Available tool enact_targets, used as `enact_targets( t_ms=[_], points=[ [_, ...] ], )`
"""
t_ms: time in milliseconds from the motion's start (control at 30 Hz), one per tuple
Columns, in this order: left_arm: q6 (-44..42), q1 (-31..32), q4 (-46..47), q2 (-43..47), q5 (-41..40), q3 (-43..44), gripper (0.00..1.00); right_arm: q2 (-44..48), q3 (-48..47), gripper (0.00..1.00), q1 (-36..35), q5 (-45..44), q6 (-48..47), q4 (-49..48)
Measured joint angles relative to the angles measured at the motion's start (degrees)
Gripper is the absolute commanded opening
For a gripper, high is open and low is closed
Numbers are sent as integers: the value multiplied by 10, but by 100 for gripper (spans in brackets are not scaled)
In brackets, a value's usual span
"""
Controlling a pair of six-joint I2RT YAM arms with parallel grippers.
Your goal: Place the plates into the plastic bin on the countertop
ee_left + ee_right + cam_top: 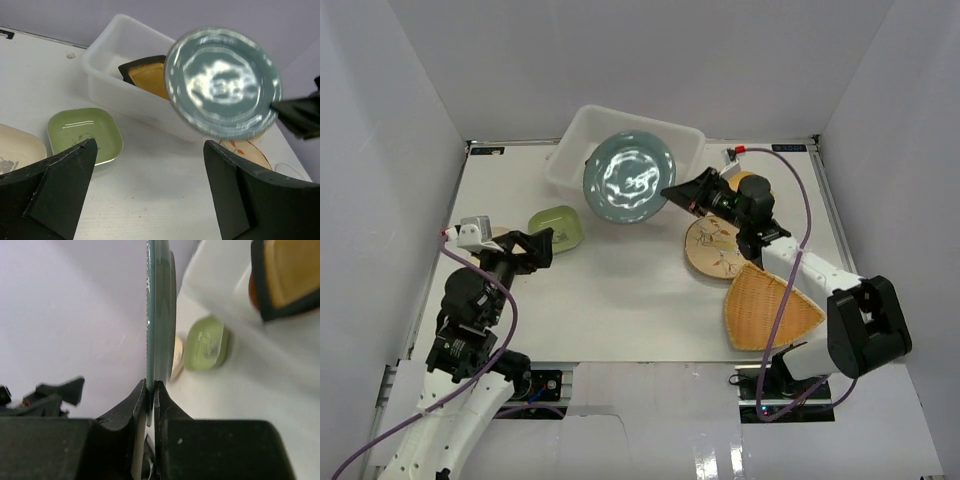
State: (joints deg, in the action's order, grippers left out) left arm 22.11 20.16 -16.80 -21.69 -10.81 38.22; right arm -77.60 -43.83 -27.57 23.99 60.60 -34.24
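Right pincer (pixel 670 190): clenched on the rim of the grey-blue plate (pixel 630 178). The right wrist view shows both fingers pressed flat against opposite faces of the rim, with no gap beyond the plate's thickness. The plate is round and glossy, with concentric ridges and pale glaze streaks. It is held clear of the surface (pixel 620 300) and tilted on edge. In the top view it overlaps the near wall of the plastic bin (pixel 582 125).

Left pincer (pixel 542 243): released, jaws wide apart, holding nothing. It hangs just beside the green plate (pixel 558 228).

Plastic bin: white, translucent, rectangular, with rounded corners and a flared rim. It sits at 12 o'clock on the surface. An amber square plate (pixel 147 75) with a black rim leans inside it.

Remaining items, top view:
- Green plate: small, glossy, rounded square, at 9 o'clock.
- Cream plate (pixel 15 147): just beside the green plate, partly hidden by the left gripper.
- Painted round plate (pixel 712 250): at 3 o'clock.
- Woven square plate (pixel 765 305): tan, at 4 o'clock, touching the painted plate.
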Motion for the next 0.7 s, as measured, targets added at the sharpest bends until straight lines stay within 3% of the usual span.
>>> enact_targets(
  t_ms=[133,367,567,700],
  points=[
    [7,8,1,-13,25,-15,98,-98,-140,8,42,-13,-25,1],
    [52,29,6,-73,110,-17,98,-356,-411,8,63,-26,-81,61],
    [136,33,70,-147,249,-60,98,-477,-511,8,64,-42,-114,171],
    [184,36,103,-198,305,-101,98,-501,-536,8,66,-41,-115,186]
  ],
)
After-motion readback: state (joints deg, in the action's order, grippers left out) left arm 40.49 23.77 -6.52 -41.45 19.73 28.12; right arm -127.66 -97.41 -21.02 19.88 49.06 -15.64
